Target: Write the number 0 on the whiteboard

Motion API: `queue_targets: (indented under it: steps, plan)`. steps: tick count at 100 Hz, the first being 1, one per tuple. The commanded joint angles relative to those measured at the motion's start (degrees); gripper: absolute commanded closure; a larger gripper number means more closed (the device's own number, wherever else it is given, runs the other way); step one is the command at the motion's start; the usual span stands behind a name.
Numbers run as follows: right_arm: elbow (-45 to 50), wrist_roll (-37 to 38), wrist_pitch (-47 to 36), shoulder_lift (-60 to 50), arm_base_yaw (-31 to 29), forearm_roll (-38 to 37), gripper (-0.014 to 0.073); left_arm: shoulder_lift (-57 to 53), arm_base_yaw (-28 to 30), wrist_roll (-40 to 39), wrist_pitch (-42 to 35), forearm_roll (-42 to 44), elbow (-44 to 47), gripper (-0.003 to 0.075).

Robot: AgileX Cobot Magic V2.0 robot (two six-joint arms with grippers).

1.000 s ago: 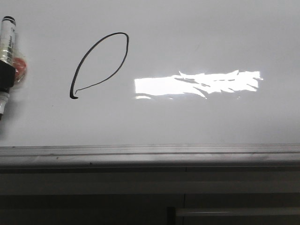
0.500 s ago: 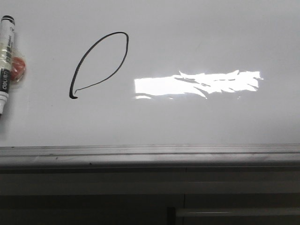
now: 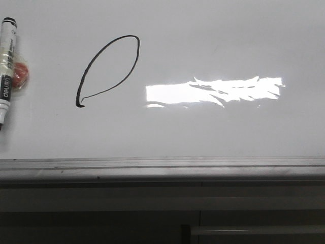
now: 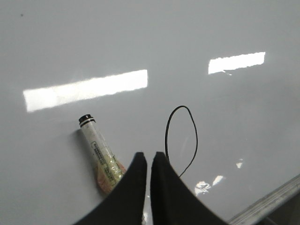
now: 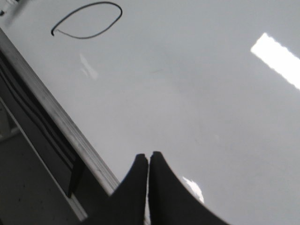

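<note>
Item 1, whiteboard (image 3: 213,127): glossy white board lying flat, grey frame strip along its near edge, a bright glare patch right of centre in the front view.

Item 2, number 0 (image 3: 109,68): thin black loop, slanted and leaf-shaped, closed, with a small hooked tail at its lower left end. It sits on the left half of the board, left of the glare patch and well apart from the frame strip. Also visible in both wrist views (image 4: 181,138) (image 5: 86,19).

Item 3, marker (image 3: 6,66): white barrel with black cap end, lying on the board at the far left edge of the front view, well left of the 0, with a reddish-orange patch against its side; what that patch is cannot be told.

Item 4, left gripper (image 4: 148,157): fingers closed together with only a slit between them, holding nothing, raised above the board near the marker and the loop.

Item 5, right gripper (image 5: 148,157): fingers closed together, empty, above the board's near edge, well apart from the 0.

Change noted: 1 second ago a dark clamp covered the marker's middle in the front view; half a second ago it was gone, and now the marker lies free in nearly the same place. The loop is unchanged across all 3 front pictures.

Judgement: the marker has been set down and let go, and the digit reads as finished, so the task looks complete or very nearly so.
</note>
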Motion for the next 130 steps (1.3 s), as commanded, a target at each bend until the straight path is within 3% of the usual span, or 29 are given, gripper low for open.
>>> queue_targets:
  steps: [1, 12, 29, 43, 130]
  plan:
    - [2.4, 0.5, -8.7, -4.5, -0.1, -2.5, 0.0663, -3.5, 0.1, 0.6, 0.4, -1.7, -0.2, 0.0740]
    - [9.2, 0.5, -15.8, -13.0, -0.1, -2.9, 0.0663, -8.7, 0.1, 0.6, 1.0, -1.7, 1.9, 0.0740]
    - [22.2, 0.5, -18.7, -25.7, -0.1, -3.1, 0.0663, -16.2, 0.1, 0.6, 2.6, -1.7, 5.7, 0.0740]
    - [28.2, 0.5, -22.9, -32.6, -0.1, -8.7, 0.0663, -19.1, 0.1, 0.6, 2.3, -1.7, 7.8, 0.0740]
    - [29.0, 0.5, -26.3, -31.3, -0.1, -8.2, 0.0663, -19.0, 0.1, 0.6, 0.4, -1.7, 8.2, 0.0740]
